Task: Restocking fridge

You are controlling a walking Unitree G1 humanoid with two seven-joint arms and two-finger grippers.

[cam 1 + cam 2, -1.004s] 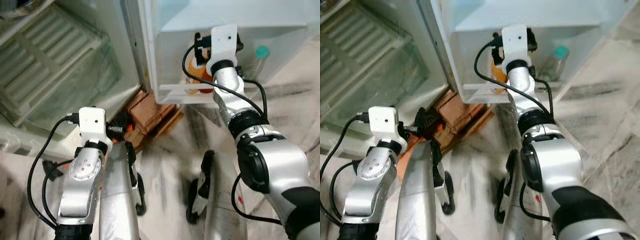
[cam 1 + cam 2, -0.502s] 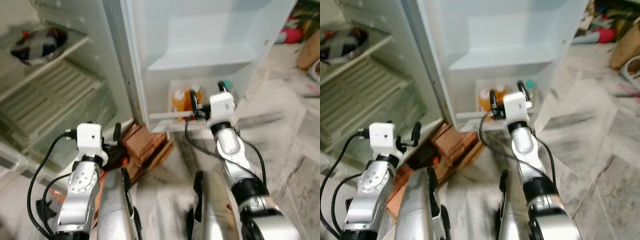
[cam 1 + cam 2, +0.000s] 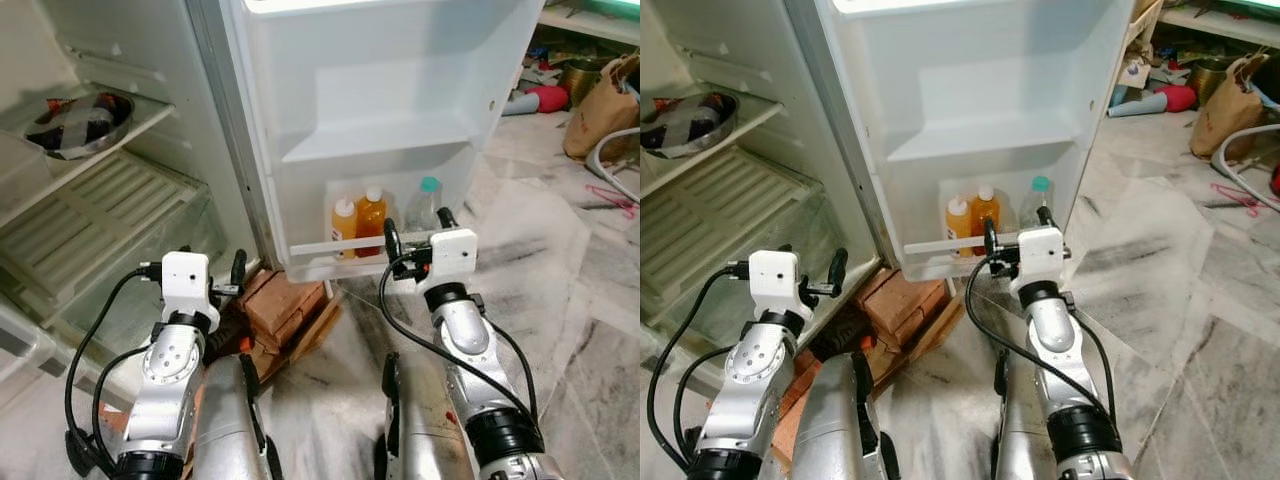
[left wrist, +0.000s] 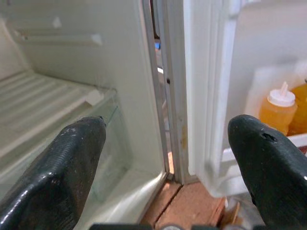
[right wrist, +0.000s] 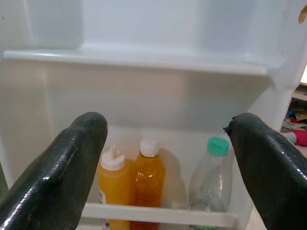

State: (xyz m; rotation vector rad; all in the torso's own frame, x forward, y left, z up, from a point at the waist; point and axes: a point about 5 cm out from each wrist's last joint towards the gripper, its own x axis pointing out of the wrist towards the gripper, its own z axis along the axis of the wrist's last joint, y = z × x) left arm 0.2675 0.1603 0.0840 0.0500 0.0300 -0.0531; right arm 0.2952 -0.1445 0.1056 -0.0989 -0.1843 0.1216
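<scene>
The open fridge door has a bottom shelf (image 3: 330, 245) holding a yellow squeeze bottle (image 3: 344, 226), an orange juice bottle (image 3: 371, 218) and a clear bottle with a teal cap (image 3: 425, 206), all upright behind a white rail. My right gripper (image 3: 415, 230) hovers just in front of that rail, open and empty; in its wrist view the fingers (image 5: 72, 163) frame all three bottles. My left gripper (image 4: 168, 139) is open and empty too, held low near the fridge's hinge edge (image 4: 165, 96).
Red bricks (image 3: 285, 300) prop the fridge's lower front corner beside my left arm. A metal bowl (image 3: 80, 118) sits on an inner shelf above a ribbed shelf (image 3: 90, 220). A brown paper bag (image 3: 600, 110) and clutter lie on the marble floor at far right.
The view has risen and widened as the camera moved back. My right gripper has pulled out of the bottom door shelf, where it was at the orange bottle, and now sits in front of the rail.
</scene>
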